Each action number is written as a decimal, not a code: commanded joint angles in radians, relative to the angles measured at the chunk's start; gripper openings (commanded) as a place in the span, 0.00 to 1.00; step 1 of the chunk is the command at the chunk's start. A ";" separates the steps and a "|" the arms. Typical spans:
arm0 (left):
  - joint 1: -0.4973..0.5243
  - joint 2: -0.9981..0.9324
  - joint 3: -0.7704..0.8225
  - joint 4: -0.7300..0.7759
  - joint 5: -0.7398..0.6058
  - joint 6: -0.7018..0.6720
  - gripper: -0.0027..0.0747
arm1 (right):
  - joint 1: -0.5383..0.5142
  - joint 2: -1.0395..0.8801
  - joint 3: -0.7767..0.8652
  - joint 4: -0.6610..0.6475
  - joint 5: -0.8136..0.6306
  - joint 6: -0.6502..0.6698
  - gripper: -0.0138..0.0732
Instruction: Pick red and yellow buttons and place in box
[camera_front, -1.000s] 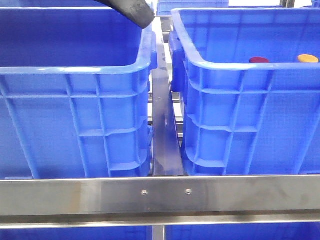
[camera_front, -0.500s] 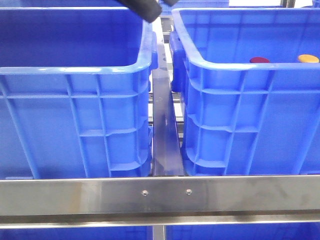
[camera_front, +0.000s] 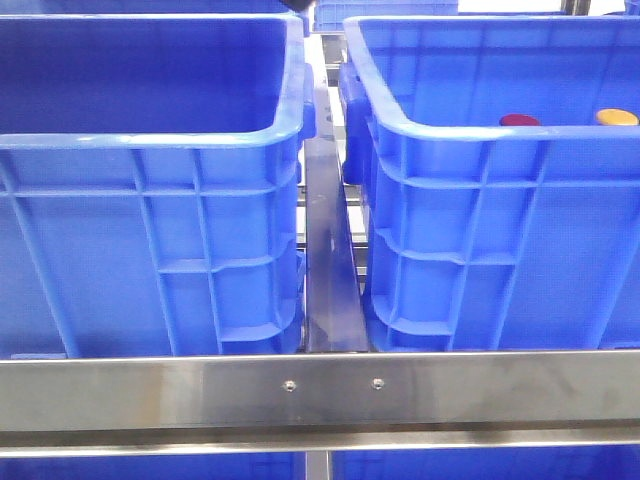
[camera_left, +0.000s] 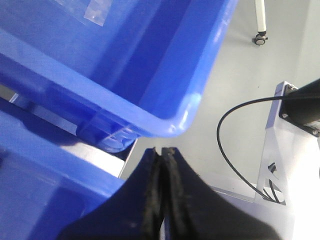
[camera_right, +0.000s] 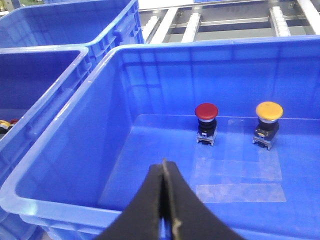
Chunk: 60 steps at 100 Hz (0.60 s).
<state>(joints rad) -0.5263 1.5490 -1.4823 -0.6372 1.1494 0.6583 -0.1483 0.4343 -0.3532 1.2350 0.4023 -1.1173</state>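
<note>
Front view: your red button (camera_front: 518, 120) and yellow button (camera_front: 615, 117) peek over the right crate (camera_front: 480, 200) rim; left crate (camera_front: 150, 200) beside it. Left wrist: your left gripper (camera_left: 162, 155) clenched, holding nothing, beside a crate corner. Right wrist: right gripper (camera_right: 164, 167) clenched over the crate holding both buttons, well apart from them.

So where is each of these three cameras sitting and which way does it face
Front: low before the rack, facing forward at two crates; no arm shows.
Left wrist: on the left arm, over a crate corner and floor; shut left end effector shows.
Right wrist: above the right crate; shut right end effector shows.
Shared: red button, yellow button.
</note>
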 joint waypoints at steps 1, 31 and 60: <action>-0.006 -0.088 0.007 -0.047 -0.037 -0.001 0.01 | -0.001 0.004 -0.024 0.019 -0.010 -0.004 0.08; -0.006 -0.247 0.155 -0.045 -0.098 -0.001 0.01 | -0.001 0.004 -0.024 0.019 -0.007 -0.004 0.08; -0.006 -0.423 0.324 0.001 -0.216 -0.012 0.01 | -0.001 0.004 -0.024 0.019 -0.006 -0.004 0.08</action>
<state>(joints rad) -0.5263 1.2036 -1.1773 -0.6173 1.0191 0.6583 -0.1483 0.4343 -0.3532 1.2350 0.4105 -1.1165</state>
